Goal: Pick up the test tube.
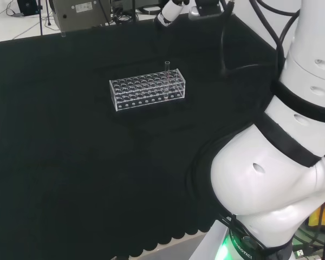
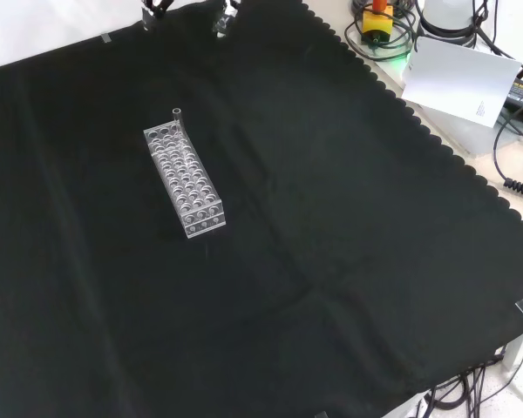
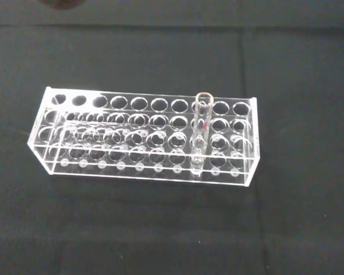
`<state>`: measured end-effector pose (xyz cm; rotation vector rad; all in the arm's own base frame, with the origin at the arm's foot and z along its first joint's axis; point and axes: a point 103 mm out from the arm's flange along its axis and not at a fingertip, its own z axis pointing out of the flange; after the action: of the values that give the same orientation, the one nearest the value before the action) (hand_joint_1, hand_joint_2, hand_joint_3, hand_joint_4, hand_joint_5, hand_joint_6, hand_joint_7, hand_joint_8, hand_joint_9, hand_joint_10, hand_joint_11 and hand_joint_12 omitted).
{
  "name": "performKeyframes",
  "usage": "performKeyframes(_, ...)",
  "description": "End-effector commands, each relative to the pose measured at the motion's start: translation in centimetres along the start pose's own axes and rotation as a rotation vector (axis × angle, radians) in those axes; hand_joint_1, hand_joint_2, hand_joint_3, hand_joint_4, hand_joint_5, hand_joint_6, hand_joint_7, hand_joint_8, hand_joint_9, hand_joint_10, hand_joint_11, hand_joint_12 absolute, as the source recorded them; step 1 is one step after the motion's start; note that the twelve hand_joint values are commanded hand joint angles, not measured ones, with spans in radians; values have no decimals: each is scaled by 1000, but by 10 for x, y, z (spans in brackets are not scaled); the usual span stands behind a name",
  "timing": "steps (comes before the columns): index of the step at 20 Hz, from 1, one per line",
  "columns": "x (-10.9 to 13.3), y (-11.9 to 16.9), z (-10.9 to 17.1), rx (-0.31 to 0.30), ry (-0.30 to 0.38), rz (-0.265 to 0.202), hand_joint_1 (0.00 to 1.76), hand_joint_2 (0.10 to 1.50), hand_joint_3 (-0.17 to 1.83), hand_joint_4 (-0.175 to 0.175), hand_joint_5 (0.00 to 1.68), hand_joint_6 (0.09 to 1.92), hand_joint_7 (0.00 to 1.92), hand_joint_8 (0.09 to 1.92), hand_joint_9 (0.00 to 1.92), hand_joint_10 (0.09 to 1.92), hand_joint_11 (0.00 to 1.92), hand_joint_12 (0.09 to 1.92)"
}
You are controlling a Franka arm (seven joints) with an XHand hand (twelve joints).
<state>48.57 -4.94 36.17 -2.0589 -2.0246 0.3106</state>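
A clear test tube [image 1: 167,67] stands upright in a clear plastic rack [image 1: 147,89] with many holes, in the rack's near row, close to its right end in the head view. In the front view the test tube [image 2: 176,116] rises from the far end of the rack [image 2: 185,180], which lies lengthwise on the black cloth, left of the middle. The wrist view looks down on the rack [image 3: 143,137] from some distance, with the test tube [image 3: 200,134] near one end and a small red mark on its glass. The other holes look empty.
The arm's white links [image 1: 281,157] fill the right of the head view. A grey device [image 1: 81,13] stands beyond the cloth's far edge. In the front view a white card [image 2: 458,83] and cables [image 2: 519,165] lie off the cloth's scalloped edge.
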Motion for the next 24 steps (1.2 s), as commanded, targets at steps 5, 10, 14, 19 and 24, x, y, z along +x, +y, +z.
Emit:
performKeyframes(5, -13, 71, 68, 159, 3, -14, 729, 765, 379, -96, 344, 96, 302, 913, 342, 935, 183, 1538)
performKeyframes(10, -14, 79, 85, 198, -9, -14, 735, 761, 386, -97, 343, 100, 305, 913, 346, 932, 185, 1535)
performKeyframes(14, -17, 84, 96, 219, -17, -14, 753, 756, 391, -97, 346, 105, 321, 917, 356, 931, 187, 1534)
performKeyframes(19, -22, 87, 108, 242, -27, -10, 828, 729, 429, -99, 363, 141, 400, 913, 410, 904, 225, 1511)
performKeyframes(24, -21, 90, 117, 240, -48, -27, 970, 636, 589, -111, 380, 324, 547, 910, 503, 860, 299, 1469)
